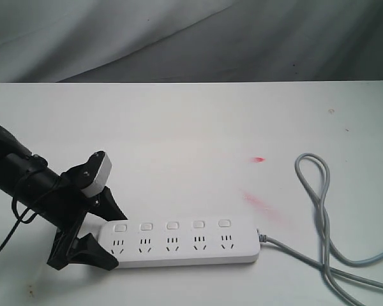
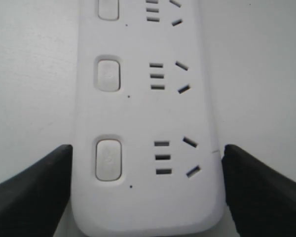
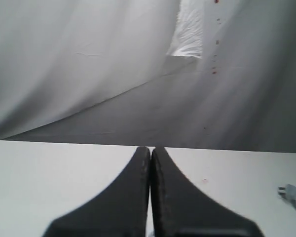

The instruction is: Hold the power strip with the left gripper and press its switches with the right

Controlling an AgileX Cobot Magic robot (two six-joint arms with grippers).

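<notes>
The white power strip (image 1: 185,245) lies flat near the table's front edge, and its five switches (image 1: 172,225) run in a row above the sockets. My left gripper (image 1: 118,242) straddles the strip's left end, one black finger against each long side. In the left wrist view, the fingers (image 2: 44,182) press the edges of the power strip (image 2: 148,113) beside the end switch (image 2: 108,159). My right gripper (image 3: 151,150) is shut on nothing above bare table and is out of the exterior view.
The strip's grey cord (image 1: 319,210) loops over the right side of the table, and its plug (image 3: 291,192) shows in the right wrist view. Red smears (image 1: 260,203) mark the white table (image 1: 191,127). A grey cloth backdrop hangs behind the table.
</notes>
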